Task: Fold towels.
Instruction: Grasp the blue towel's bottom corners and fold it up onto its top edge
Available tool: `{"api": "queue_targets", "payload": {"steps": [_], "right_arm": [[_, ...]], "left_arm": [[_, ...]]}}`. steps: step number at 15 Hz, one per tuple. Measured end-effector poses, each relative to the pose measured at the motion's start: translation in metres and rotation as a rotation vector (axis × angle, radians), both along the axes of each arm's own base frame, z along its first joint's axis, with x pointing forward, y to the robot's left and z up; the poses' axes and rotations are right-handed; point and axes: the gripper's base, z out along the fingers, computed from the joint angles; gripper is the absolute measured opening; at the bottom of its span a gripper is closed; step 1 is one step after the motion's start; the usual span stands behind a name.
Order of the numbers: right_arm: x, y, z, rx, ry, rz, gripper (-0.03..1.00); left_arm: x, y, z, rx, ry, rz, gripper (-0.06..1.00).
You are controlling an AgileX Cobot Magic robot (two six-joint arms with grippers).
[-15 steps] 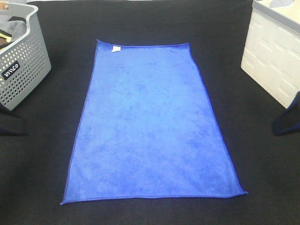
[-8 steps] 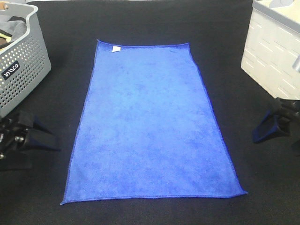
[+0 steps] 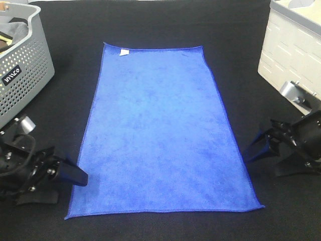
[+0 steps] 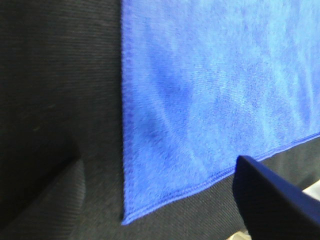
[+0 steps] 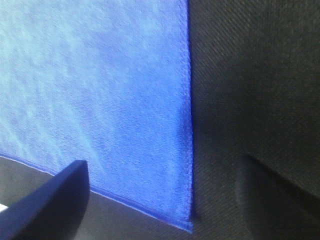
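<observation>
The bright blue towel (image 3: 160, 130) lies spread flat on the black cloth, with a small white tag (image 3: 123, 51) near its far left corner. My left gripper (image 3: 75, 176) stands open at the towel's near left edge. In the left wrist view the near left corner of the towel (image 4: 200, 100) lies between the left gripper's (image 4: 160, 210) spread fingers (image 4: 270, 200). My right gripper (image 3: 249, 152) stands open beside the near right edge. The right wrist view shows the hemmed near right corner of the towel (image 5: 100, 90) between the right gripper's (image 5: 165, 205) fingers (image 5: 50, 205). Neither gripper holds anything.
A grey perforated basket (image 3: 25, 75) with clothes in it stands at the far left. A white crate (image 3: 291, 55) stands at the far right. Black cloth (image 3: 160, 25) covers the table around the towel.
Both arms have come in from the sides and now sit at the towel's near corners. The towel has not moved.
</observation>
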Motion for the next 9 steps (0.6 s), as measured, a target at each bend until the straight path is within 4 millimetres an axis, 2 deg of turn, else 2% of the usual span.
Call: {"api": "queue_targets", "payload": {"steps": [2, 4, 6, 9], "right_arm": [[0.0, 0.003, -0.013, -0.001, 0.045, 0.019, 0.76], [-0.002, 0.018, -0.026, -0.016, 0.082, 0.072, 0.75], [0.002, 0.028, -0.032, -0.014, 0.088, 0.046, 0.7], [0.005, 0.029, -0.037, 0.006, 0.105, 0.017, 0.65]], "left_arm": [[0.003, -0.008, -0.001, 0.017, -0.013, 0.0, 0.76], [0.01, -0.017, -0.002, 0.019, -0.024, -0.017, 0.76], [0.02, -0.031, -0.005, 0.006, -0.031, -0.051, 0.75], [0.026, -0.039, -0.008, -0.007, -0.021, -0.052, 0.69]]}}
